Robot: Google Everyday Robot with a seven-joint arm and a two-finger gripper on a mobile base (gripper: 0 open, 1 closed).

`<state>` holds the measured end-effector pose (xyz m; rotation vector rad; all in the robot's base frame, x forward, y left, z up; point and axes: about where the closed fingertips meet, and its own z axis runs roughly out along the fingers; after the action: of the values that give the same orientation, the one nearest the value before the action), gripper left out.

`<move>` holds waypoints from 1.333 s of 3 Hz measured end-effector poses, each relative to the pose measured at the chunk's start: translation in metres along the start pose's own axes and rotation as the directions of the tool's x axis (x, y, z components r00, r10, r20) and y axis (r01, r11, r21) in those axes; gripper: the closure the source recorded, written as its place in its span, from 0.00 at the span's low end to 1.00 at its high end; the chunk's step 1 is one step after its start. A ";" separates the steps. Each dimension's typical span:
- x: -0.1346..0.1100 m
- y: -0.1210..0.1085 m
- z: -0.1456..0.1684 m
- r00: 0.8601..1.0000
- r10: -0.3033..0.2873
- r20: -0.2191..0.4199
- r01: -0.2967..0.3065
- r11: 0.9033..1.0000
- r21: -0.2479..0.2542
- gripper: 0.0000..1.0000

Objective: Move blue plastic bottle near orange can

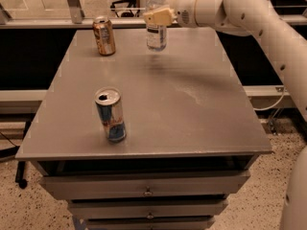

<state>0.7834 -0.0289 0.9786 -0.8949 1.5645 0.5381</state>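
The blue plastic bottle (156, 32), clear with a white cap and a white-and-dark label, hangs upright just above the far middle of the grey table (192, 109). My gripper (157, 16) is shut on the bottle's upper part, reaching in from the right on the white arm. The orange can (104, 36), copper with a silver top, stands upright at the far left of the table, about a hand's width left of the bottle.
A blue-and-silver can with red marks (111, 115) stands upright near the table's front left. Drawers (144, 191) sit under the tabletop. A railing and a dark gap run behind the table's far edge.
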 end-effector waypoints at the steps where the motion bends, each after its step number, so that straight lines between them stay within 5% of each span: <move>1: 0.002 0.010 0.037 0.999 -0.017 0.029 0.018 1.000 -0.025 1.00; 3: -0.015 0.009 0.091 0.994 -0.053 0.094 0.059 0.996 -0.069 1.00; 4: -0.015 0.015 0.101 0.996 -0.052 0.076 0.060 0.993 -0.100 1.00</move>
<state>0.8336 0.0604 0.9707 -0.9828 1.4517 0.6087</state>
